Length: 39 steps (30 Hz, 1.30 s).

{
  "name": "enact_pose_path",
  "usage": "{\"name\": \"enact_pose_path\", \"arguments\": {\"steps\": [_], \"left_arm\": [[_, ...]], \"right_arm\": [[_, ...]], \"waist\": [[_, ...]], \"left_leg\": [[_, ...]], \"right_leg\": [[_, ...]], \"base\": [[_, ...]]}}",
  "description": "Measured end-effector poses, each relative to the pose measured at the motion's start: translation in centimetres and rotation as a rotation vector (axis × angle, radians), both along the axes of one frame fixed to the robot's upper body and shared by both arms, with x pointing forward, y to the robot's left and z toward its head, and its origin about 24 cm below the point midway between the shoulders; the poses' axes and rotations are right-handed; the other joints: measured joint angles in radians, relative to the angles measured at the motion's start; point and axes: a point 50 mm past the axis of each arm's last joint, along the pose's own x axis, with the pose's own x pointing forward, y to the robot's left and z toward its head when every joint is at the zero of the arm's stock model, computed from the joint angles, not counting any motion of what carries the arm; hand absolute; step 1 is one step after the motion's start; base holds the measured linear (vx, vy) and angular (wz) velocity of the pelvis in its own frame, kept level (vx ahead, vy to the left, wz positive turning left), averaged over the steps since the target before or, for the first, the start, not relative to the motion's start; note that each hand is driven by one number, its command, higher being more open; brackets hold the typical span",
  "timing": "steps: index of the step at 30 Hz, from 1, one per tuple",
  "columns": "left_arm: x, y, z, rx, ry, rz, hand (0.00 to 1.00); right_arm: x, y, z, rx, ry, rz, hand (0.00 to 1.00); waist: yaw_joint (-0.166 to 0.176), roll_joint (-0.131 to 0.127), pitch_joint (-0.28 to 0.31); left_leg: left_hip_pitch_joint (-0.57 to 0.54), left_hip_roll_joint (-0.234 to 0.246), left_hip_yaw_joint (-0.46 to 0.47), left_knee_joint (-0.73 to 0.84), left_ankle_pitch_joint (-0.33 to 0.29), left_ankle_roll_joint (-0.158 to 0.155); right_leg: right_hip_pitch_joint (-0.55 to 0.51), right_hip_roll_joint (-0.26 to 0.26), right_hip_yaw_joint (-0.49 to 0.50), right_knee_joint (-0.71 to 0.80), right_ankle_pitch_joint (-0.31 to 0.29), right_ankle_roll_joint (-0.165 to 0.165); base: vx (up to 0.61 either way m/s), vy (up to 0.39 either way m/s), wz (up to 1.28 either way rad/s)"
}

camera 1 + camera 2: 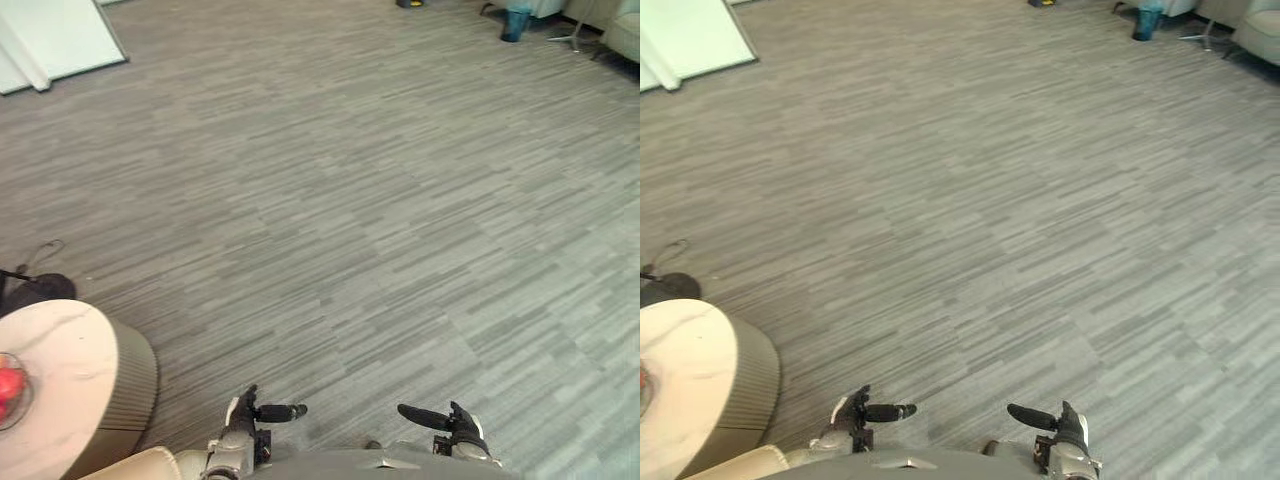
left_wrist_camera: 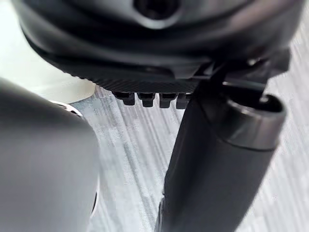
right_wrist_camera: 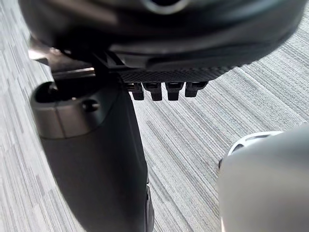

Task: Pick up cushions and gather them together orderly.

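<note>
Both hands hang low over the grey carpet floor (image 1: 350,200), near the robot's front, and neither holds anything. The left hand (image 1: 245,412) is released, its thumb stretched inward toward the other hand. The right hand (image 1: 455,420) is likewise slack, with its thumb pointing back at the left one. In each wrist view the fingers (image 3: 164,91) show as a short row under the palm with bare carpet beyond them.

A cream shape (image 1: 135,465) lies just beside the left arm, below the round table (image 1: 70,350). Whether it is a cushion cannot be told, and it is not touching the left hand. The table stands at the near left of the floor, with a pale marbled top and a ribbed side. A glass bowl (image 1: 10,390) with something red in it sits on the table's left edge. A black object (image 1: 35,290) lies on the floor just behind the table.

A white board (image 1: 50,35) stands at the floor's far left corner. A blue bin (image 1: 516,22) and a chair base (image 1: 572,38) stand at its far right corner, well apart from both hands.
</note>
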Motion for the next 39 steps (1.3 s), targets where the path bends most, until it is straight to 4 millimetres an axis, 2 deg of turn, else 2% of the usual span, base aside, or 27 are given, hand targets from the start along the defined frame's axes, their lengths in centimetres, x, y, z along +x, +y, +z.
{"name": "enact_pose_path", "arguments": {"steps": [3,6,7,9,10,11,12,14,15,17,19,20,21,22,23,24,25,27,28,29,31,32,34,36,37,38,39], "left_arm": [[0.6,-0.6,0.3,-0.015,-0.035,0.010,1.00],[0.2,-0.7,0.2,-0.040,-0.046,0.092,1.00],[-0.3,-0.7,0.1,-0.047,-0.037,0.120,1.00],[-1.1,0.0,0.0,-0.029,-0.021,0.127,1.00],[-1.3,0.6,0.0,-0.012,-0.016,0.129,1.00],[-1.5,0.9,-0.1,-0.005,-0.007,0.130,1.00],[-1.5,0.8,-0.1,-0.007,-0.003,0.129,1.00],[-1.4,0.4,-0.3,-0.014,0.011,0.107,1.00],[-1.4,0.3,-0.3,-0.015,0.014,0.102,1.00],[-1.3,0.0,-0.3,-0.016,0.022,0.079,1.00],[-1.2,-0.3,-0.4,-0.020,0.027,0.060,1.00],[-1.3,-0.4,-0.5,-0.021,0.034,0.055,1.00],[-1.7,-0.5,-0.7,-0.014,0.060,0.011,1.00],[-1.8,-0.4,-0.7,-0.008,0.069,-0.009,1.00],[-1.7,-0.2,-0.8,-0.002,0.078,-0.026,1.00],[-1.5,-0.6,-0.9,-0.008,0.084,-0.040,1.00],[-1.1,-1.1,-0.8,-0.023,0.075,-0.057,1.00],[-0.8,-1.8,-0.7,-0.034,0.063,-0.076,1.00],[-0.7,-1.8,-0.7,-0.041,0.052,-0.053,1.00],[-0.3,-1.8,-0.4,-0.046,0.027,-0.024,1.00],[-0.1,-1.4,-0.2,-0.036,0.009,-0.007,1.00],[-0.1,-0.9,0.0,-0.022,-0.007,-0.002,1.00],[0.5,-0.3,0.5,0.000,-0.043,-0.004,1.00],[1.3,-0.3,1.0,0.006,-0.097,0.003,1.00],[1.4,-0.4,1.0,0.001,-0.102,0.005,1.00],[1.4,-0.4,1.0,0.000,-0.102,0.009,1.00],[1.4,-0.4,1.1,-0.006,-0.106,0.021,1.00]], "right_arm": [[-0.2,-0.2,0.0,-0.014,0.006,-0.001,1.00],[-0.5,-0.5,0.0,-0.023,0.016,0.008,1.00],[-0.8,-0.6,-0.1,-0.017,0.020,-0.006,1.00],[-1.8,0.0,-0.3,0.002,0.042,-0.016,1.00],[-2.1,0.8,-0.5,0.020,0.044,-0.020,1.00],[-2.4,1.0,-0.5,0.029,0.046,-0.019,1.00],[-2.3,0.9,-0.5,0.030,0.040,-0.017,1.00],[-1.5,0.4,-0.1,0.025,-0.007,-0.033,1.00],[-1.3,0.3,0.0,0.023,-0.018,-0.036,1.00],[-0.8,0.2,0.2,0.021,-0.043,-0.033,1.00],[0.1,0.0,0.5,0.021,-0.064,-0.038,1.00],[0.3,-0.1,0.5,0.021,-0.068,-0.038,1.00],[1.1,0.0,0.6,0.023,-0.083,-0.041,1.00],[1.3,0.0,0.6,0.024,-0.085,-0.038,1.00],[1.4,0.0,0.6,0.025,-0.074,-0.031,1.00],[1.7,-0.3,0.6,0.019,-0.070,-0.025,1.00],[2.0,-0.6,0.6,0.016,-0.071,-0.039,1.00],[1.3,-0.7,0.4,0.017,-0.045,-0.062,1.00],[0.9,-0.8,0.3,0.015,-0.035,-0.056,1.00],[0.9,-1.0,0.4,0.007,-0.041,-0.051,1.00],[1.1,-0.7,0.4,0.009,-0.041,-0.042,1.00],[1.4,0.2,0.4,0.023,-0.046,-0.024,1.00],[1.4,0.9,0.3,0.040,-0.050,-0.023,1.00],[1.7,1.4,0.3,0.054,-0.054,-0.028,1.00],[1.5,1.7,0.2,0.060,-0.046,-0.034,1.00],[1.4,1.7,0.2,0.060,-0.044,-0.035,1.00],[1.3,1.7,0.1,0.060,-0.040,-0.034,1.00]], "waist": [[0.021,0.005,0.003],[0.042,0.019,-0.004],[0.045,0.034,-0.023],[0.046,0.000,-0.065],[0.046,-0.036,-0.083],[0.046,-0.056,-0.096],[0.046,-0.055,-0.094],[0.036,-0.040,-0.074],[0.031,-0.041,-0.073],[0.017,-0.033,-0.064],[0.012,-0.024,-0.050],[0.008,-0.020,-0.049],[-0.016,-0.013,-0.045],[-0.021,-0.016,-0.043],[-0.021,-0.014,-0.042],[-0.010,0.015,-0.036],[-0.010,0.019,-0.033],[-0.019,0.033,-0.031],[-0.020,0.041,-0.028],[-0.015,0.052,-0.013],[-0.007,0.050,0.000],[0.002,0.030,0.008],[0.018,0.010,0.010],[0.043,-0.001,0.020],[0.045,0.000,0.021],[0.045,0.001,0.021],[0.052,-0.002,0.021]], "left_leg": [[-0.087,-0.101,-0.102,-0.184,-0.039,-0.008],[-0.113,-0.117,-0.163,-0.353,-0.021,-0.035],[-0.107,-0.109,-0.156,-0.333,0.028,-0.024],[-0.092,-0.128,-0.105,-0.320,0.021,-0.011],[-0.062,-0.147,-0.051,-0.330,-0.001,0.000],[-0.019,-0.160,-0.009,-0.337,-0.020,0.027],[0.004,-0.163,0.007,-0.339,-0.034,0.033],[0.128,-0.171,0.049,-0.376,-0.077,0.057],[0.150,-0.171,0.049,-0.383,-0.084,0.057],[0.240,-0.164,0.050,-0.434,-0.107,0.053],[0.358,-0.120,0.083,-0.533,-0.119,0.034],[0.375,-0.108,0.093,-0.553,-0.118,0.031],[0.435,-0.077,0.100,-0.607,-0.114,0.025],[0.447,-0.072,0.099,-0.615,-0.113,0.023],[0.476,-0.052,0.085,-0.614,-0.112,0.014],[0.472,-0.022,0.064,-0.581,-0.090,0.006],[0.449,-0.023,0.024,-0.524,-0.032,-0.004],[0.413,-0.026,-0.022,-0.388,0.102,-0.013],[0.349,-0.021,-0.054,-0.222,0.196,-0.022],[0.225,-0.003,-0.089,0.075,0.184,-0.045],[0.100,0.018,-0.084,0.314,0.115,-0.050],[0.013,0.015,-0.067,0.352,0.069,-0.042],[-0.075,0.008,-0.040,0.288,0.026,-0.029],[-0.171,-0.035,-0.011,-0.011,-0.004,-0.017],[-0.185,-0.078,-0.013,-0.272,0.038,-0.020],[-0.190,-0.091,-0.014,-0.342,0.062,-0.021],[-0.192,-0.110,-0.015,-0.428,0.163,-0.020]], "right_leg": [[0.003,-0.001,0.135,0.000,-0.012,-0.003],[-0.002,0.012,0.239,0.017,-0.043,0.034],[0.002,0.022,0.290,0.037,-0.066,0.048],[-0.007,-0.003,0.351,0.078,-0.102,0.098],[-0.037,-0.040,0.363,0.152,-0.135,0.136],[-0.067,-0.061,0.358,0.255,-0.152,0.168],[-0.091,-0.063,0.354,0.328,-0.148,0.181],[-0.225,-0.092,0.278,0.696,-0.090,0.277],[-0.239,-0.099,0.252,0.735,-0.093,0.271],[-0.295,-0.141,0.115,0.798,-0.120,0.215],[-0.374,-0.159,-0.073,0.665,-0.150,0.158],[-0.387,-0.156,-0.104,0.620,-0.148,0.154],[-0.427,-0.138,-0.168,0.451,-0.108,0.119],[-0.435,-0.124,-0.167,0.387,-0.071,0.113],[-0.407,-0.084,-0.169,0.311,0.072,0.000],[-0.384,-0.051,-0.175,0.299,0.062,-0.019],[-0.370,-0.047,-0.174,0.301,0.041,-0.033],[-0.295,-0.035,-0.179,0.255,0.021,-0.033],[-0.220,-0.020,-0.173,0.186,0.010,-0.026],[-0.122,0.013,-0.161,0.098,0.001,-0.025],[-0.020,0.044,-0.139,0.035,-0.003,-0.032],[0.057,0.053,-0.116,-0.015,-0.005,-0.035],[0.113,0.053,-0.093,-0.069,-0.006,-0.034],[0.196,0.041,-0.052,-0.134,-0.018,-0.006],[0.241,0.022,-0.030,-0.160,-0.041,0.013],[0.251,0.018,-0.021,-0.166,-0.051,0.018],[0.277,0.004,0.000,-0.179,-0.068,0.032]], "base": [[0.12,0.110,-1.17],[0.21,0.199,-1.31],[0.40,0.363,-1.70],[0.41,0.261,-1.15],[0.51,0.205,-0.94],[0.34,0.125,-0.94],[0.50,0.171,-0.80],[0.41,0.110,-0.61],[0.36,0.053,-0.30],[0.46,-0.003,-0.07],[0.57,-0.072,-0.23],[0.43,-0.091,-0.18],[0.46,-0.117,-0.07],[0.76,-0.244,-0.09],[0.66,-0.229,-0.25],[0.79,-0.294,-0.33],[0.65,-0.237,-0.31],[0.58,-0.206,-0.05],[0.56,-0.196,-0.01],[0.66,-0.221,-0.06],[0.43,-0.108,-0.33],[0.37,-0.074,-0.47],[0.48,-0.069,-0.45],[0.58,0.037,-0.62],[0.37,0.078,-0.45],[0.40,0.113,-0.47],[0.58,0.168,-0.75]]}}
